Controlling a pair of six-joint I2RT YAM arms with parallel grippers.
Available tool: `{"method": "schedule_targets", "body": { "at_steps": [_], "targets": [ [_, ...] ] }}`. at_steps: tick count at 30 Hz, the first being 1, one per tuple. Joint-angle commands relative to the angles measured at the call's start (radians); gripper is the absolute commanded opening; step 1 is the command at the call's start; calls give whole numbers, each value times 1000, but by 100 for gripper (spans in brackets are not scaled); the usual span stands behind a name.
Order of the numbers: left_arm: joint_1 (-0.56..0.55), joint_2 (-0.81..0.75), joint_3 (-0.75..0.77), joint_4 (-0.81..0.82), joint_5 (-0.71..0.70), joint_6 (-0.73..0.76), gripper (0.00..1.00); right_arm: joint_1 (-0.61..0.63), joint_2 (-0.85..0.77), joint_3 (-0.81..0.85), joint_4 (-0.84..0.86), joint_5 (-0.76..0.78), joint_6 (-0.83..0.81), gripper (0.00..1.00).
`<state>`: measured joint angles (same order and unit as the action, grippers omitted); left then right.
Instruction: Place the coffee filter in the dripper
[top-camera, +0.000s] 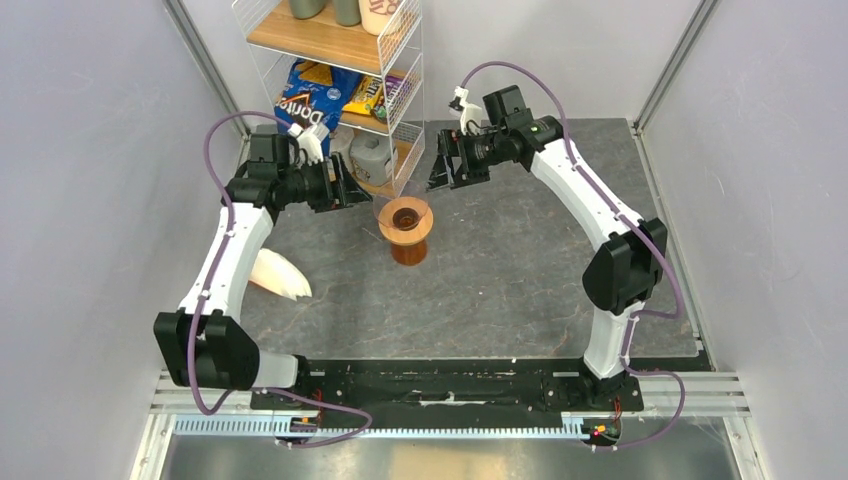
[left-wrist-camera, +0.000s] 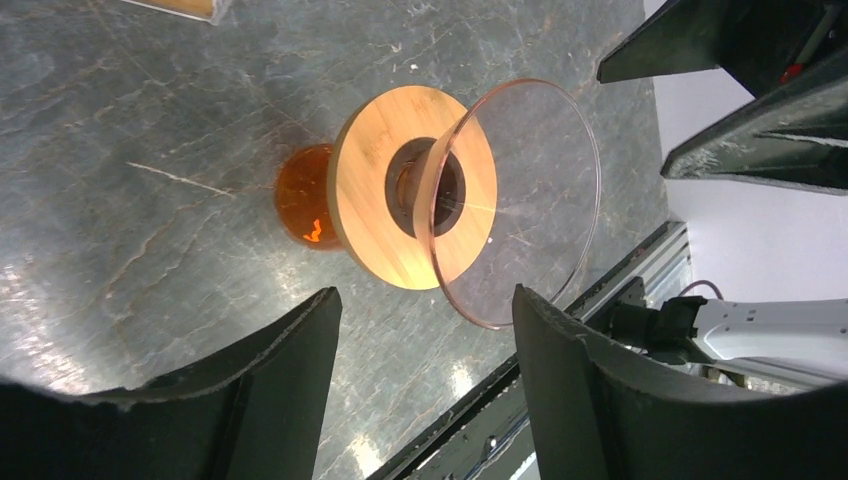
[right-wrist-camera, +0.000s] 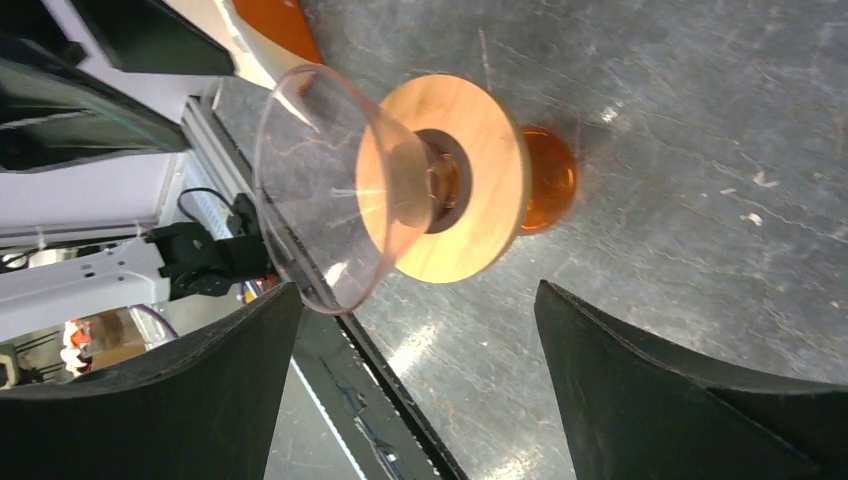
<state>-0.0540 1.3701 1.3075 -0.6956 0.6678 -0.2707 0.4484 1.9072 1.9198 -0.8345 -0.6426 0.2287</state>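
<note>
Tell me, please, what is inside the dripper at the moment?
Nothing: the dripper has an empty clear cone, with no paper filter, only its dark centre hole showing. The wooden collar covers the neck below, and the amber foot cannot be seen into.

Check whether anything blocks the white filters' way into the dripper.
Nothing visible does. Bare table separates the white filters from the dripper, whose cone is empty; the left gripper and right gripper flank it, open.

Top camera looks down from behind the arms; both wrist cameras peer closely past their fingers (left-wrist-camera: 270, 390) (right-wrist-camera: 640, 390) at the shared dripper (top-camera: 405, 225) ahead.
</note>
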Motion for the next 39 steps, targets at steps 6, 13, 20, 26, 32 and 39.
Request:
{"method": "schedule_targets", "body": {
  "at_steps": [6, 13, 20, 26, 32, 39],
  "targets": [
    [-45, 30, -53, 110, 36, -71, 58, 18, 21, 5, 86, -128, 81, 81],
    [-77, 62, -39, 116, 26, -68, 51, 25, 50, 15, 84, -124, 92, 65],
    [-86, 94, -11, 123, 22, -83, 41, 47, 66, 18, 83, -69, 81, 53],
    [-86, 109, 12, 123, 32, -97, 36, 47, 85, 36, 81, -51, 89, 44],
    [-87, 119, 26, 119, 37, -106, 34, 46, 105, 51, 67, -25, 86, 38],
    [-92, 134, 36, 119, 30, -114, 34, 46, 124, 73, 60, -22, 86, 37]
  ]
}}
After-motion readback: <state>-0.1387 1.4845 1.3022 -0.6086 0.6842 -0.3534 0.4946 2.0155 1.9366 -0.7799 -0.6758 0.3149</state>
